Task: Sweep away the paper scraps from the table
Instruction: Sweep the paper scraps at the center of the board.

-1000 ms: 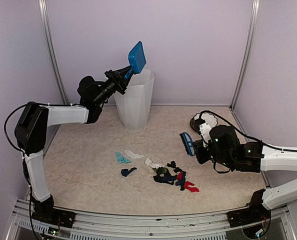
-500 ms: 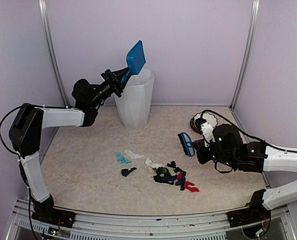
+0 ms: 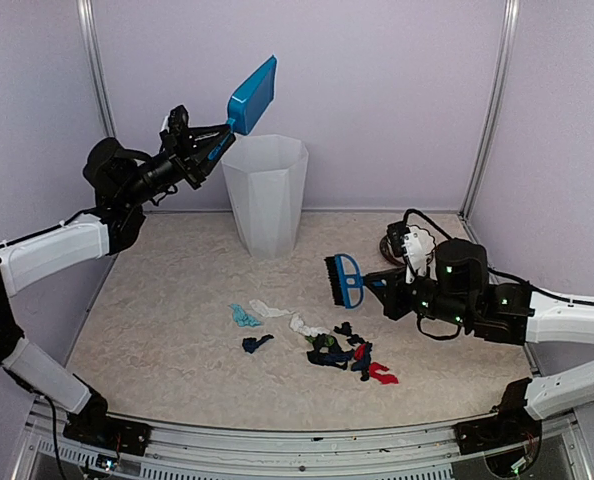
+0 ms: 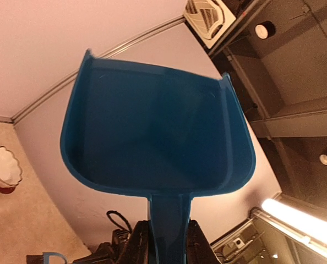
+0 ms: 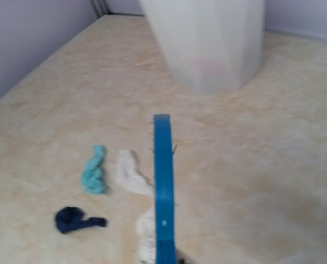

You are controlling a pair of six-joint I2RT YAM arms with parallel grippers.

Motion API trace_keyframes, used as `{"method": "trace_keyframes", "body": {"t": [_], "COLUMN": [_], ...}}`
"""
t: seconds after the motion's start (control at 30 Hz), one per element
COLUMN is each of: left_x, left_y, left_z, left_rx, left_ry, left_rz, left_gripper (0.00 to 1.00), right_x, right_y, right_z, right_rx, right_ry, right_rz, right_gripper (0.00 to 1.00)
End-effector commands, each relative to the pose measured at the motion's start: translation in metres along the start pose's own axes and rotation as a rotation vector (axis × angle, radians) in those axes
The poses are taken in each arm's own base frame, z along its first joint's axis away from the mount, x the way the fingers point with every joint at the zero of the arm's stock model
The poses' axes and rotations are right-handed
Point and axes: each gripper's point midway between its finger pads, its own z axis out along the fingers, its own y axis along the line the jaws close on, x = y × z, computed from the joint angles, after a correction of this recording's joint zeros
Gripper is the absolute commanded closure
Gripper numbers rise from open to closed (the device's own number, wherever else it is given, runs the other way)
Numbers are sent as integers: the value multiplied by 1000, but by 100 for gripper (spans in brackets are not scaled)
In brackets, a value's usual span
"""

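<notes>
Top external view showed the paper scraps (image 3: 322, 345) strewn in a loose band on the table (image 3: 157, 320), near its middle and in front of the white bin (image 3: 267, 195), running from a teal bit at the left to a red one at the right. The right gripper (image 3: 379, 284) hung above the table just right of the scraps, its fingers pressed onto the handle of a blue brush (image 3: 344, 280). The brush head was held out to the left, raised above the upper right edge of the scatter and clear of it. The left gripper (image 3: 207, 150) was high at the back left, well apart from the scraps, pinching the handle of a blue dustpan (image 3: 252, 95) that tilted up beside the bin's rim. From the left wrist, two dark fingers (image 4: 137, 245) clamped the dustpan handle on both sides, the pan's hollow facing the camera, and a white scalloped bowl (image 4: 3, 168) sat far below on the table. From the right wrist, the brush ran edge-on up the centre; a teal scrap (image 5: 93, 170), a white scrap (image 5: 129, 173) and a dark blue scrap (image 5: 75, 219) lay to its left. That gripper's own fingers were out of frame there.
</notes>
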Motion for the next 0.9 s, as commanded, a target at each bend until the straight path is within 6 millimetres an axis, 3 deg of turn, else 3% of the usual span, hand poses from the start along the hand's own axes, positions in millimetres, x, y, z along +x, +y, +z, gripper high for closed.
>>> {"method": "trace_keyframes", "body": {"t": [0.0, 0.17, 0.43, 0.7, 0.87], "left_x": [13, 18, 20, 34, 42], "left_y": [17, 20, 46, 54, 59], "left_z": [-28, -61, -129, -169, -182], "left_rx": [-188, -380, -753, -869, -887], "left_ry": [59, 69, 42, 43, 53], "left_rz": [158, 330, 567, 658, 702], "left_gripper": [100, 100, 100, 100, 100], "right_x": [-12, -4, 13, 22, 45], "right_y": [23, 53, 93, 121, 126], "right_z": [15, 38, 88, 143, 177], "right_rx": [-111, -199, -276, -303, -264], "right_ry": [-23, 19, 98, 173, 253], "right_rz": [145, 248, 396, 592, 766], "right_gripper": [100, 100, 100, 100, 100]}}
